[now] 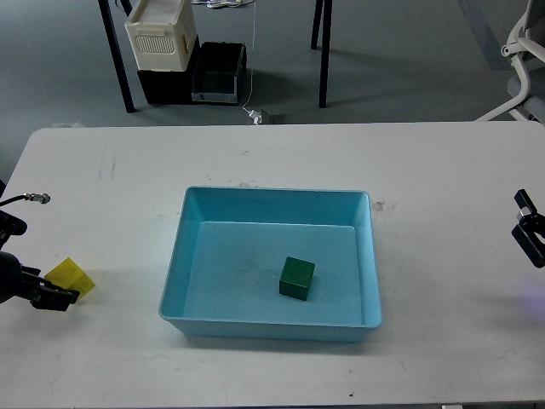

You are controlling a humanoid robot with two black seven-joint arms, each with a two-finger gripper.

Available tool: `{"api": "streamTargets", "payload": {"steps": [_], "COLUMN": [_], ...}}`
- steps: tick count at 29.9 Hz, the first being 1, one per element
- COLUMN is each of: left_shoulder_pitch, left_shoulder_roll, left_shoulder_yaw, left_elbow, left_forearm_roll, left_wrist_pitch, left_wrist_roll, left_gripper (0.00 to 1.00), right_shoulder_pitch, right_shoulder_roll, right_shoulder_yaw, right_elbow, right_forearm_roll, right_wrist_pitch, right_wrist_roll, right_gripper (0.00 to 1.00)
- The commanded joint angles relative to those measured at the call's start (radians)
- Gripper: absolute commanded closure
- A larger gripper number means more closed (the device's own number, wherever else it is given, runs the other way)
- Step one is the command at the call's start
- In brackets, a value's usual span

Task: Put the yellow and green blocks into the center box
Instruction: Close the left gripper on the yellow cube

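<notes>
The green block (297, 279) sits inside the blue tray (180, 247), on its floor right of centre, touching no wall. The yellow block (71, 277) lies on the white table (255, 153), well left of the tray. The left gripper (58, 295) is at that block's near edge, touching it; whether it grips, I cannot tell. The right gripper (530, 227) is at the far right edge, its opening unclear.

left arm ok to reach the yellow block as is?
Probably yes. The left gripper is already right beside the yellow block, which sits on the white table outside the blue tray, with nothing between them.
</notes>
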Motion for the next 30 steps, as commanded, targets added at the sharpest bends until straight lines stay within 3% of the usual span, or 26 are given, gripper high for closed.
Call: {"api": "streamTargets", "payload": {"steps": [1, 5, 10, 11, 12, 17, 23, 30], "left_shoulder_pitch": [0.001, 0.002, 0.001, 0.002, 0.001, -0.004, -0.013, -0.019], "left_shoulder_roll": [-0.001, -0.002, -0.001, -0.001, -0.001, -0.024, -0.027, -0.025], "left_shoulder_yaw": [0.004, 0.006, 0.006, 0.006, 0.005, 0.004, -0.008, -0.012], "left_elbow": [-0.008, -0.014, -0.019, -0.019, -0.013, -0.017, -0.016, 0.004], "left_forearm_roll": [0.017, 0.019, 0.019, 0.017, 0.014, 0.016, 0.013, 0.008], "left_wrist_pitch": [0.0, 0.0, 0.0, 0.0, 0.0, 0.0, 0.0, 0.0], "left_wrist_roll": [0.007, 0.018, 0.018, 0.018, 0.02, 0.02, 0.015, 0.006], "left_gripper": [0.4, 0.59, 0.72, 0.81, 0.83, 0.81, 0.58, 0.43], "right_shoulder_pitch": [0.0, -0.001, 0.0, 0.0, 0.0, 0.0, -0.001, 0.0], "right_shoulder_roll": [0.0, 0.0, -0.001, 0.0, 0.0, -0.001, -0.001, 0.0], "right_shoulder_yaw": [0.0, 0.0, 0.0, 0.0, 0.0, 0.0, 0.0, 0.0], "right_elbow": [0.0, 0.0, 0.0, 0.0, 0.0, 0.0, 0.0, 0.0], "right_forearm_roll": [0.0, -0.001, 0.0, 0.0, -0.001, 0.0, -0.001, -0.001], "right_wrist_pitch": [0.0, 0.0, 0.0, 0.0, 0.0, 0.0, 0.0, 0.0], "right_wrist_roll": [0.0, 0.0, 0.0, 0.0, 0.0, 0.0, 0.0, 0.0], "right_gripper": [0.0, 0.0, 0.0, 0.0, 0.0, 0.0, 0.0, 0.0]}}
